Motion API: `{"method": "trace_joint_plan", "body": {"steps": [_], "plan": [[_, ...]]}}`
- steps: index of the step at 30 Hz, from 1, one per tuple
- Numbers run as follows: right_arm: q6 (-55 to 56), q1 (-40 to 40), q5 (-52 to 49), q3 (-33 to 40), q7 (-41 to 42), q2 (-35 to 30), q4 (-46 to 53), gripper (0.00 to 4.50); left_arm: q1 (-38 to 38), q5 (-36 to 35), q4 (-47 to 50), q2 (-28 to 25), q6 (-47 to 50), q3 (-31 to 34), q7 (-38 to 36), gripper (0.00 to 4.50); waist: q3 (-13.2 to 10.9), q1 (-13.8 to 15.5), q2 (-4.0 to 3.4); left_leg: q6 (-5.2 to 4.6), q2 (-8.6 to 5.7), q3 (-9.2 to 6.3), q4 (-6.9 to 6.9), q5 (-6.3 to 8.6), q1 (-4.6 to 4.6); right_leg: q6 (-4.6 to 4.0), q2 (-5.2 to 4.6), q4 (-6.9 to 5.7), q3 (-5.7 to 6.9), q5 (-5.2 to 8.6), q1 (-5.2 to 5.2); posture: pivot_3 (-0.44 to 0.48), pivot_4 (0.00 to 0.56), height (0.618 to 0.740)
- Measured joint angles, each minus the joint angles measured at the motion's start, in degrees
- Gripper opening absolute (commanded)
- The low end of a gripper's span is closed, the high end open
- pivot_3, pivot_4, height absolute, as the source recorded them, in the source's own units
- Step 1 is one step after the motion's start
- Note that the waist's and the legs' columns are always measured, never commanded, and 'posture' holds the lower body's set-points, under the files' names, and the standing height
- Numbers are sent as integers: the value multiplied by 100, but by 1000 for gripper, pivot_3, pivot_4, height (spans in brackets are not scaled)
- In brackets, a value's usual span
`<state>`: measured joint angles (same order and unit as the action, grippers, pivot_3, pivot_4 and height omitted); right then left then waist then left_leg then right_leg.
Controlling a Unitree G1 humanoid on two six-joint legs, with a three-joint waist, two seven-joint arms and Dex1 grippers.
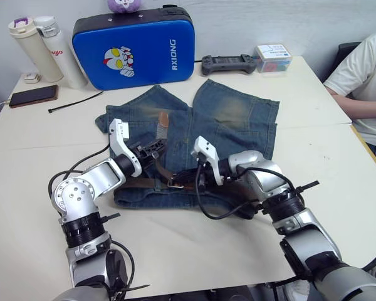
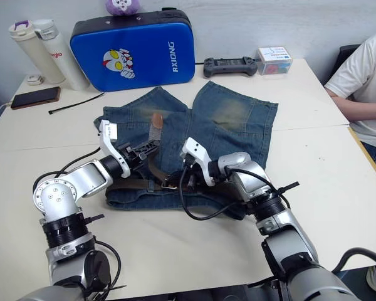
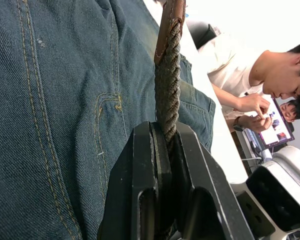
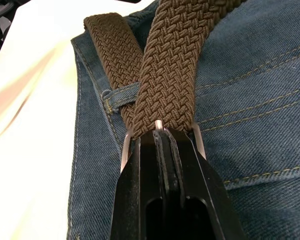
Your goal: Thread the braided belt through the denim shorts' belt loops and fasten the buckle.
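Cream table [image 1: 175,251], pale wall [image 1: 269,19]

Both arms are made of rounded silver-grey metal segments joined by black ribbed rings. Small dark screws sit in the round elbow housings. Thin black cables run in loops along each forearm. A white plastic block sits on each wrist. The left gripper [image 1: 155,149] and the right gripper [image 1: 183,180] each have two flat, matte black fingers [image 4: 167,195] with squared edges.
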<state>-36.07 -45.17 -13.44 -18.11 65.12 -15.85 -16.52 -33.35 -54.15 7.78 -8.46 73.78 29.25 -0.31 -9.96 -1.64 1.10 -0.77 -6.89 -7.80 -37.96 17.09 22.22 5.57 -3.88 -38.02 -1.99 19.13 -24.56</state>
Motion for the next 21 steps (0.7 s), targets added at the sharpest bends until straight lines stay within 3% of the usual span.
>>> {"method": "trace_joint_plan", "body": {"steps": [12,21], "plan": [[84,-99,299,-310,-44,13,5,93,-25,-390,5,-22,254,-20,0,0,4,-16,0,1,2,1,-1,0,-7,0,2,-5,-2,0,2,0,150,740],[-558,-168,550,-595,-527,174,252,93,-305,-908,-60,-466,799,-350,-312,0,69,-34,8,29,35,2,10,17,-53,-30,39,-8,-5,-11,19,0,150,740]]}}
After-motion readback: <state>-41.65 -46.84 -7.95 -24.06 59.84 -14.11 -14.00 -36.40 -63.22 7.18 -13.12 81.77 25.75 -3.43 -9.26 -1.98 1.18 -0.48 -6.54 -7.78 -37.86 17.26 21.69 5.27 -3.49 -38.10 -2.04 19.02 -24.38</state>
